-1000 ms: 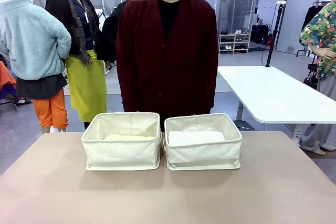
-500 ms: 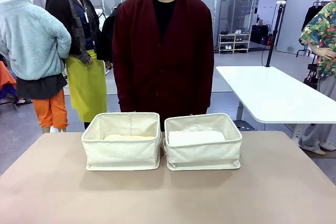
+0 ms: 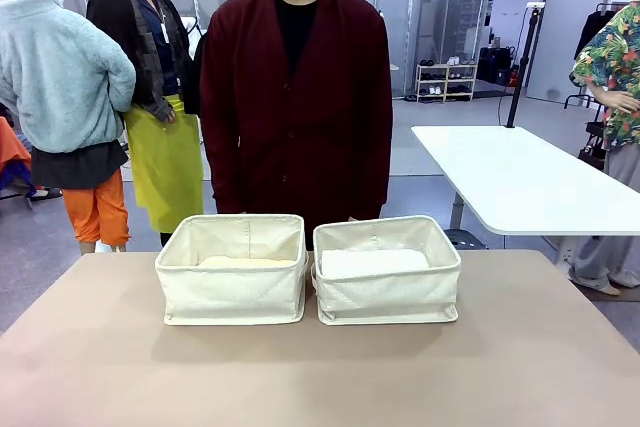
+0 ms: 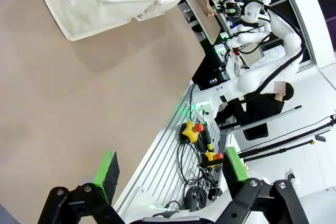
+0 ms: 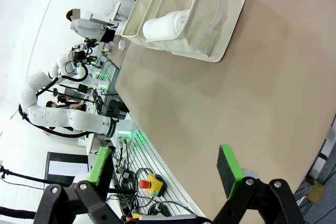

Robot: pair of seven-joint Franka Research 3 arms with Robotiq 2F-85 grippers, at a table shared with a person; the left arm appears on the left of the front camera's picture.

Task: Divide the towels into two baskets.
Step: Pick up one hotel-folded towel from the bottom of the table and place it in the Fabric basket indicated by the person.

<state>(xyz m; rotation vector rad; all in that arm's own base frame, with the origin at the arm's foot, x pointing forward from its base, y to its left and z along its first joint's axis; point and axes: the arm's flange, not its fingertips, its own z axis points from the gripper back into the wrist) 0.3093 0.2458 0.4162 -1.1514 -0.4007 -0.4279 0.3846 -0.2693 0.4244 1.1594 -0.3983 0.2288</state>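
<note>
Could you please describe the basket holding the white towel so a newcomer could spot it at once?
On the tan table, two matching cream canvas baskets sit side by side before the person in the dark red cardigan. It is the basket on the robot's right; its white towel contrasts with the pale yellow towel next door.

Tan counter (image 3: 320,367) in foreground. Grey floor (image 3: 430,182) beyond. White table (image 3: 520,182) at right. Glass partitions (image 3: 430,7) along far wall, shoe shelf (image 3: 446,82) beside them. Bright, even light.

person (image 3: 295,107): dark red cardigan, standing | white table (image 3: 520,182): behind right
</note>
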